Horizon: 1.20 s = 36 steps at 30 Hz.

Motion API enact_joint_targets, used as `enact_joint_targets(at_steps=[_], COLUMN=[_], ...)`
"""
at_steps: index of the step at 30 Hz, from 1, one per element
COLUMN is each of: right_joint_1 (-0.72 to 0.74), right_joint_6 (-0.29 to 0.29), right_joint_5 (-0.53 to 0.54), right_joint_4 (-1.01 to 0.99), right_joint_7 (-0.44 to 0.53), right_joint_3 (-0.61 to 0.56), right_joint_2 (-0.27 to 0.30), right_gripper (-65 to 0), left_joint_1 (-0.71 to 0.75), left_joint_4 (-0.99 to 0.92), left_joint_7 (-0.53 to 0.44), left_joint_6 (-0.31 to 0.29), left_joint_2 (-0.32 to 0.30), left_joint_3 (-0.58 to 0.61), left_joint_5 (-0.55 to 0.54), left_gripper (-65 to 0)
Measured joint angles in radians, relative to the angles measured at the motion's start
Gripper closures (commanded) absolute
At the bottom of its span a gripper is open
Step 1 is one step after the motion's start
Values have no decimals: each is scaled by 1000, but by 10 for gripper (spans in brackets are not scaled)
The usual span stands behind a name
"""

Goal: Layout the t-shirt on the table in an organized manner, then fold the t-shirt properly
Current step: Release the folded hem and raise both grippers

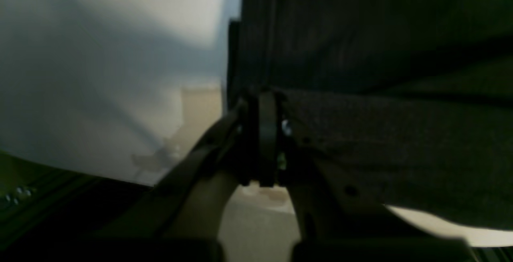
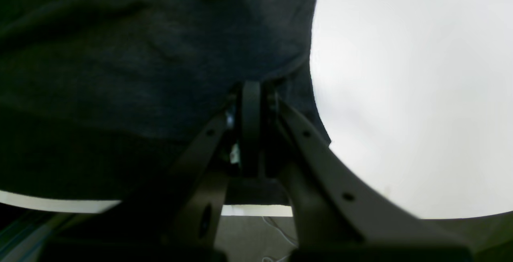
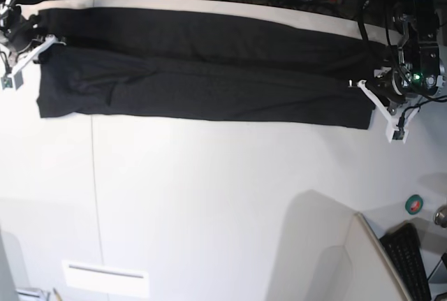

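One t-shirt (image 3: 202, 70) lies on one table (image 3: 209, 196); two arms, one keyboard (image 3: 412, 262), one green roll (image 3: 415, 204).

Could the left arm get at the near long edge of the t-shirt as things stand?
Probably yes, but not freely: the left gripper is shut on the t-shirt at its end. The near edge lies on open table with nothing in the way, so it would have to let go first.
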Motion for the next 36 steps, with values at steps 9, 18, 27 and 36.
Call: enact_joint_targets(at_steps=[9,18,27,36], right_joint_1=[-9,-63,209,470], right_joint_6=[0,-2,6,-5], right_joint_5=[0,6,6,-3], right_joint_4=[1,175,-113,-639], right_joint_7=[-4,-3,8,187], right_joint_3=[0,45,-32,-33], right_joint_2=[0,-37,-10,113], right_gripper=[-197,-216,0,0], left_joint_1=[24,45,-17,-10], left_joint_4=[-1,114,-110,-287], left_joint_7=[5,6,-159,-240], left_joint_6=[0,6,-3,0], left_joint_2=[-2,29,170,143], left_joint_3=[-2,-206,-100,-98], left_joint_5=[0,11,1,4], left_gripper=[-100,-421,0,0])
